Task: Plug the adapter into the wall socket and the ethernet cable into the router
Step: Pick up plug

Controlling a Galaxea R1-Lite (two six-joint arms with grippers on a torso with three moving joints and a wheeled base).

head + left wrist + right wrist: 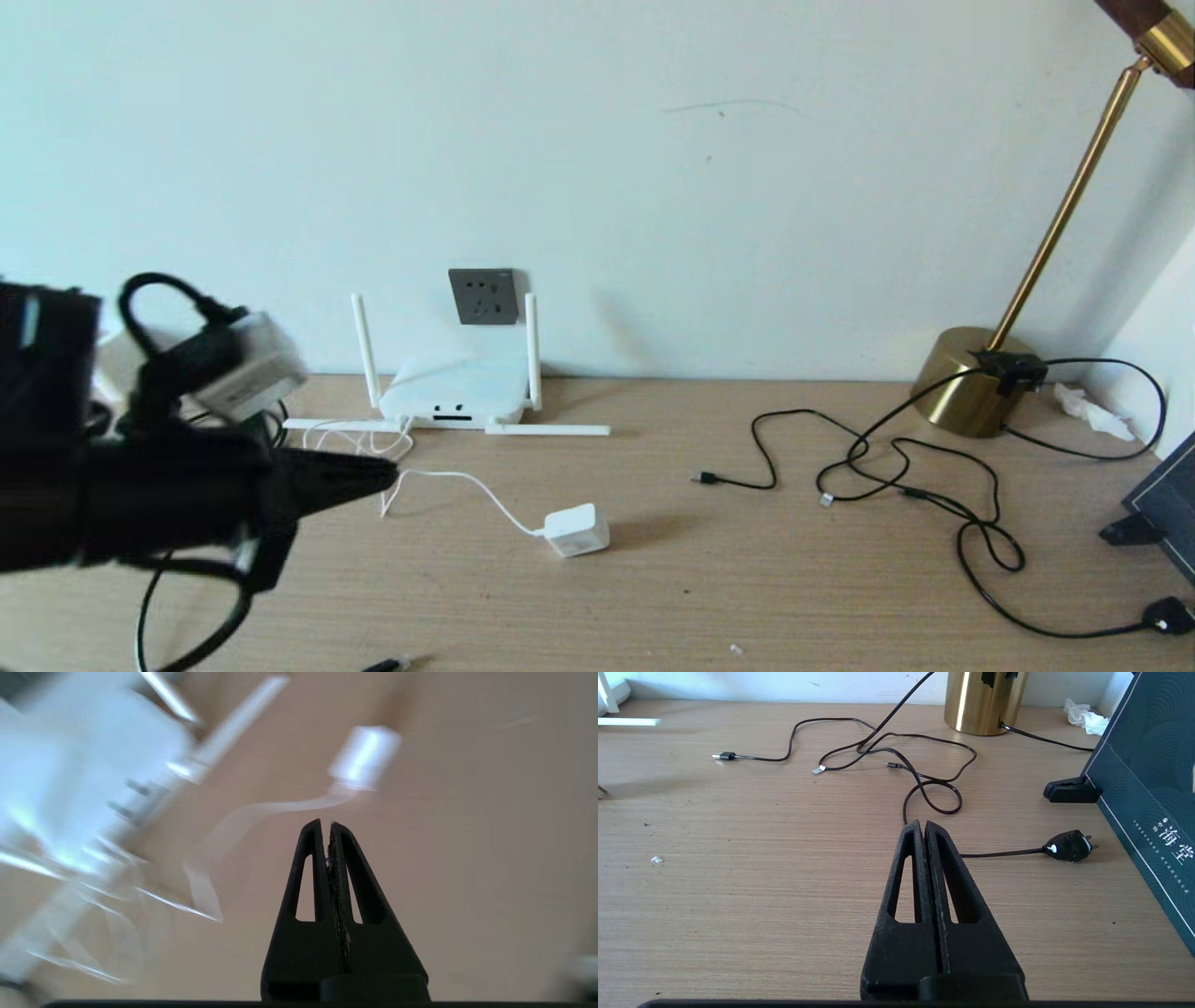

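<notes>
The white router (457, 392) stands against the wall with its antennas splayed. The dark grey wall socket (483, 296) is just above it. The white cube adapter (577, 530) lies on the table in front, and its thin white cord (467, 481) curls back toward the router. My left gripper (392, 476) is shut and empty, hovering left of the adapter near the cord. In the left wrist view, the left gripper (325, 822) points toward the blurred adapter (364, 756) and router (93, 779). A black plug (387, 665) at the front edge may be the ethernet cable. My right gripper (924, 823) is shut and empty.
A brass lamp base (971, 378) stands at the back right. Its black cord (971, 541) and thinner black cables (775, 448) sprawl over the right half of the table. The lamp plug (1069, 845) and a dark box (1148, 788) lie near the right gripper.
</notes>
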